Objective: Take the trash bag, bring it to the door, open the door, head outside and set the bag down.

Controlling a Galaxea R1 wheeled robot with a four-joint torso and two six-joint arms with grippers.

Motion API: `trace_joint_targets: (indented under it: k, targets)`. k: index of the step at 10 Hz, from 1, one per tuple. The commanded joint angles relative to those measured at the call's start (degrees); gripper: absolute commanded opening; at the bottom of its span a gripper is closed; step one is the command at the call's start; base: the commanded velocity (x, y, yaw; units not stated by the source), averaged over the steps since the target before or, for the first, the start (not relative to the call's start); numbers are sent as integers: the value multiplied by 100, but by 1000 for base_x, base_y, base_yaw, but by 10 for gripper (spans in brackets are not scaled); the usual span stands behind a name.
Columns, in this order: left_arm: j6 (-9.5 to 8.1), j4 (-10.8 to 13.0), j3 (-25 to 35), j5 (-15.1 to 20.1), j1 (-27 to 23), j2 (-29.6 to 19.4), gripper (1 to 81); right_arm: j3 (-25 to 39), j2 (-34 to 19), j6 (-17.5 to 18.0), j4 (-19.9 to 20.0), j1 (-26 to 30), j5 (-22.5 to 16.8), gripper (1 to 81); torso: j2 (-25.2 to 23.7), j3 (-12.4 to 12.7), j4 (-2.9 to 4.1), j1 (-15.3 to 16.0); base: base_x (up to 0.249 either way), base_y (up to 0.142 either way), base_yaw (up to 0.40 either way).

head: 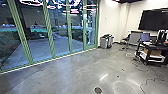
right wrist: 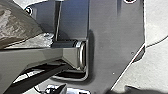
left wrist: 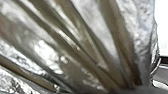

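Note:
The trash bag point(left wrist: 82, 50) shows large and close in the left wrist view, its shiny, see-through plastic drawn into long folds. These folds run together into a tight bunch at my left gripper point(left wrist: 132, 87), which is shut on it. Part of the bag point(right wrist: 18, 27) also appears in the right wrist view, beside the robot's jointed bar. In the head view, tall glass panels in green frames, with a door point(head: 90, 27) among them, stand along the left; paving lies outside.
Two grey bins point(head: 107, 41) stand by the white wall past the glass. At the right are a black cart point(head: 147, 51) with a laptop, a chair and a wall screen point(head: 153, 20). Cables point(head: 150, 79) trail over the grey floor; a round floor cover point(head: 98, 90) lies near.

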Motion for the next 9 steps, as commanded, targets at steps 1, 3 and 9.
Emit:
trace_joint_targets:
  k: [1,3,9]
  targets:
    - [62,12,-8,480,-312,33,10,18,26,-12,-20,321,-367,811,0,0,0,0,0,0,0]
    - [62,12,-8,480,-312,24,10,27,34,-12,-20,321,-367,811,0,0,0,0,37,0,0]
    - [71,12,-8,480,-312,15,10,18,26,-12,-20,329,-358,811,-2,2,0,-6,111,0,0]
